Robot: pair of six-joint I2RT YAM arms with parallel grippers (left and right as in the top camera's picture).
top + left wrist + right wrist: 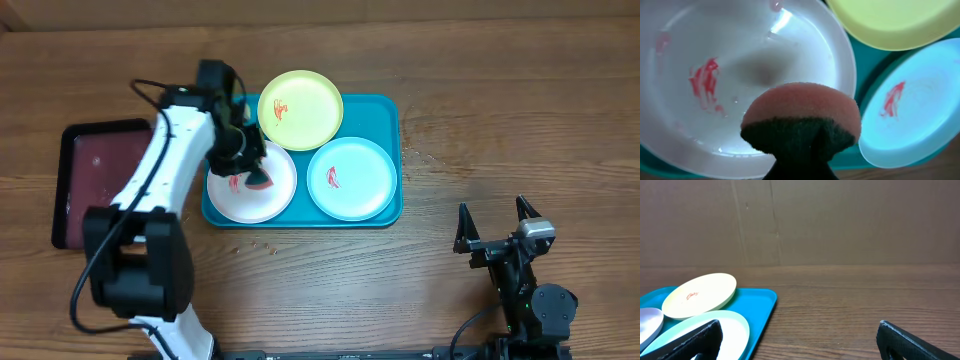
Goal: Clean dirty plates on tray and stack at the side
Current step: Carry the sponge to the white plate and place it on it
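The teal-blue tray [385, 115] holds three plates. The yellow-green plate [300, 108] sits at the back, its edge resting on the others. The white plate [270, 195] is front left and the pale blue plate [350, 178] front right. Each has red smears. My left gripper [255, 172] is shut on a pink sponge with a dark scrub side [802, 120] and holds it over the white plate [745, 65], beside its smear. My right gripper [497, 228] is open and empty, raised over the table at the right, apart from the tray [757, 305].
A dark maroon tray with a black rim [95, 180] lies left of the teal tray. A few crumbs lie on the wood in front of the teal tray [265, 243] and right of it. A brown wall stands behind the table.
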